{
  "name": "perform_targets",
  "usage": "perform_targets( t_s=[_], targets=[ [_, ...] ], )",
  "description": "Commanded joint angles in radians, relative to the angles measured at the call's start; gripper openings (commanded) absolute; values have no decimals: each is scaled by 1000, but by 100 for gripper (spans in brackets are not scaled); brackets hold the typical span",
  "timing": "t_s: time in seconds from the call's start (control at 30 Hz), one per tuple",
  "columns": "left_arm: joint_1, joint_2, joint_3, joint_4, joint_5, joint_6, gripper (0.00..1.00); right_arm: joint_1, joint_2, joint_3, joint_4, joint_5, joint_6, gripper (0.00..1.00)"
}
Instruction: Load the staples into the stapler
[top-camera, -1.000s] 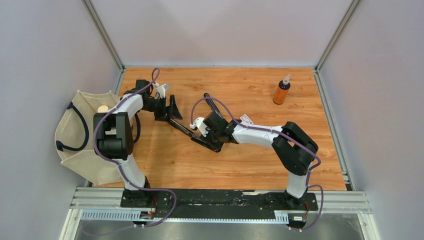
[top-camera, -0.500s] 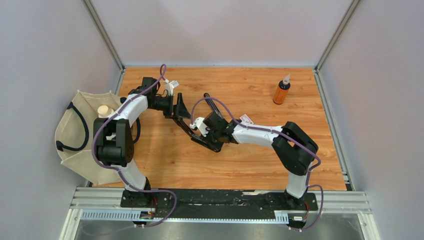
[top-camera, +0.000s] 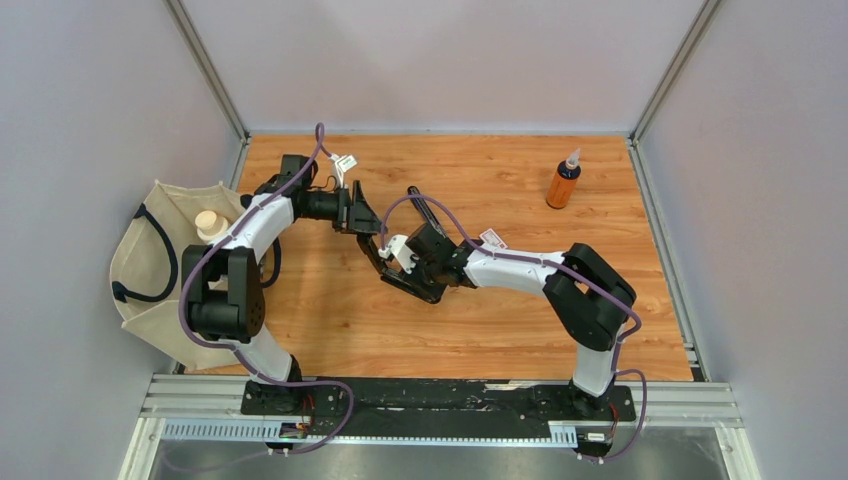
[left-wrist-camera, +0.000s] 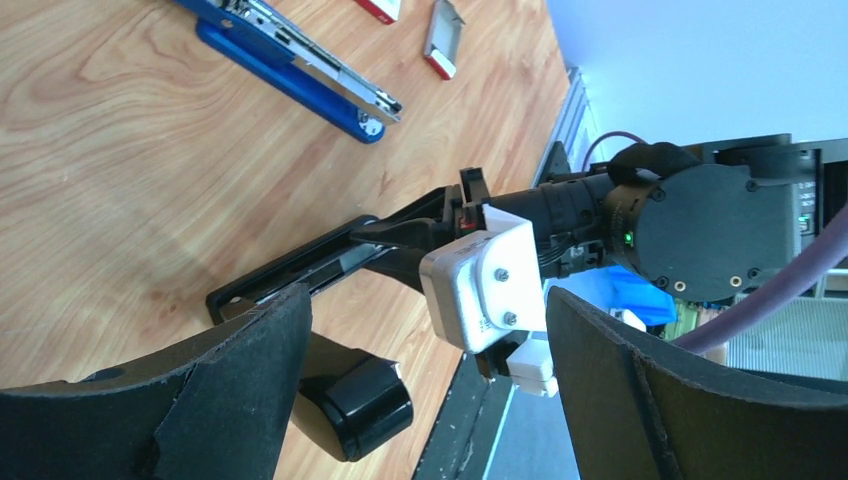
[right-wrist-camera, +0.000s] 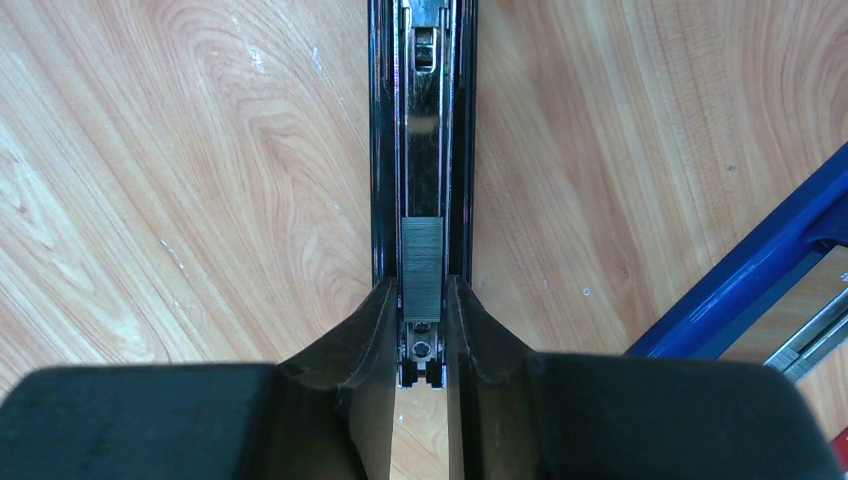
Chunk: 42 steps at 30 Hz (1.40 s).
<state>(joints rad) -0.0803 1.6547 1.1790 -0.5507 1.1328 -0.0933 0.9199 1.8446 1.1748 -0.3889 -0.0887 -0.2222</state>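
The black stapler (top-camera: 400, 278) stands open mid-table, its top arm tilted up, its magazine channel (right-wrist-camera: 422, 120) facing up. A silvery-grey staple strip (right-wrist-camera: 422, 262) sits in that channel. My right gripper (right-wrist-camera: 422, 300) is shut on the channel's sides at the strip's near end; it also shows from above (top-camera: 410, 270). My left gripper (top-camera: 358, 213) hangs open just left of it, over the stapler's black top arm (left-wrist-camera: 350, 400), fingers (left-wrist-camera: 250, 370) wide apart and one pushing the arm up. The white, red-labelled staples box (top-camera: 492, 238) lies behind the right arm, and its parts (left-wrist-camera: 443, 40) show in the left wrist view.
A blue stapler (left-wrist-camera: 290, 60) lies open beyond the black one, also at the right edge of the right wrist view (right-wrist-camera: 760, 270). An orange bottle (top-camera: 563, 182) stands at the back right. A cream tote bag (top-camera: 160, 280) holding a pale roll (top-camera: 207, 221) hangs off the table's left edge.
My left arm has swung right, toward the right gripper, with its fingers still open. The right gripper and the stapler's base have stayed put, but its top arm has swung up.
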Motion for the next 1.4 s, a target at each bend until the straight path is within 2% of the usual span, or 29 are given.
perform_targets(
  t_s=[0.0,0.37,1.03,1.37],
  targets=[
    [-6,-44,-5,60,99,-11,94,4,13,-53,51,1,-28,7],
    [-13,-10,-16,104,147,-52,94,-16,-44,-158,206,0,-28,7],
    [-70,-15,-45,218,97,-158,94,-19,-122,-254,364,29,27,4],
    [-3,-4,2,164,101,-118,94,-56,-162,-283,380,1,47,4]
  ],
)
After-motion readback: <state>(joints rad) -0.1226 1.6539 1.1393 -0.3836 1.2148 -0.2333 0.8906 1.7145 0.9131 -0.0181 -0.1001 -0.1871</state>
